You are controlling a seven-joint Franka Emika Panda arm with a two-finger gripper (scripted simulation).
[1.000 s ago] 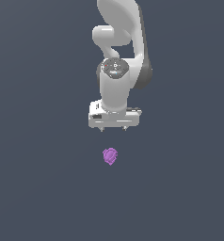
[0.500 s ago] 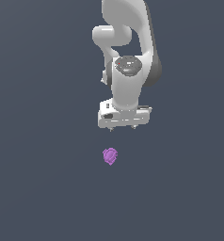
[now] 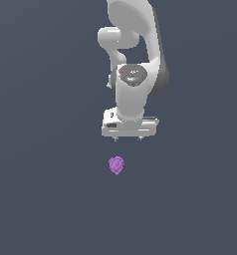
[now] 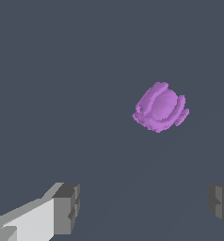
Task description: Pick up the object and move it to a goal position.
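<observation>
Exterior view: purple ridged object (image 3: 116, 165) just below frame centre on dark grey floor (image 3: 41, 199), apart from everything. Directly above, white gripper (image 3: 127, 138), fingers (image 4: 67, 208) spread wide, holding nothing. White arm (image 3: 133, 60) rising to frame top.

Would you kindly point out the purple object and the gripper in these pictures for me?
purple object (image 3: 116, 165), exterior view, on the middle of its ridged body.
purple object (image 4: 160, 107), wrist view, on its rounded centre.
gripper (image 3: 127, 139), exterior view, midway between the two short fingertips, which stand apart.
</observation>
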